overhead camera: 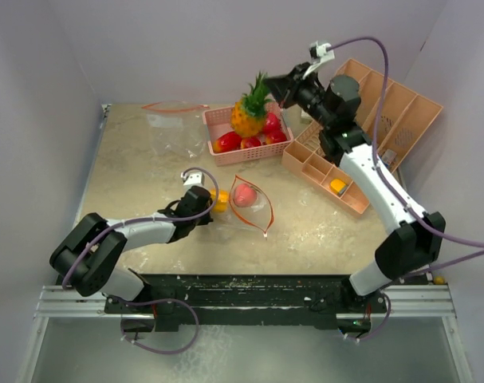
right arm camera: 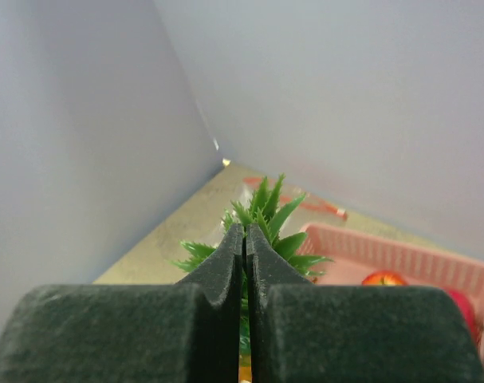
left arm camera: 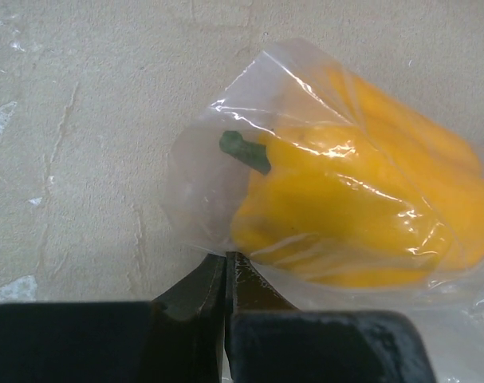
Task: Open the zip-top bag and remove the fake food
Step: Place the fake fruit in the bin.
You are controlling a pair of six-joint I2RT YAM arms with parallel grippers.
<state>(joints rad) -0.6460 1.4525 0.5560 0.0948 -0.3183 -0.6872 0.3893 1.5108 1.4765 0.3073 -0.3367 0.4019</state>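
Left gripper (left arm camera: 228, 262): fingers closed together, clamping a fold of the clear zip-top bag (left arm camera: 198, 175) at its edge. Yellow bell pepper (left arm camera: 345, 215): inside the bag, green stem pointing up and left in the wrist view. The bag lies near the middle of the table (overhead camera: 146, 167), its red-rimmed mouth turned toward the near right; a red round fruit (overhead camera: 243, 194) sits at the mouth, just beside the pepper. Pink basket (overhead camera: 210, 130), by the far edge: holds more red fruits (overhead camera: 229, 142); the pineapple hangs above it from the right gripper. Right gripper (right arm camera: 245, 233): raised over the basket, fingers together, tips pinching the pineapple's green crown. Second clear bag (overhead camera: 174, 120): flat, toward the far-left corner. Compartment tray (overhead camera: 401, 112): at the right edge.
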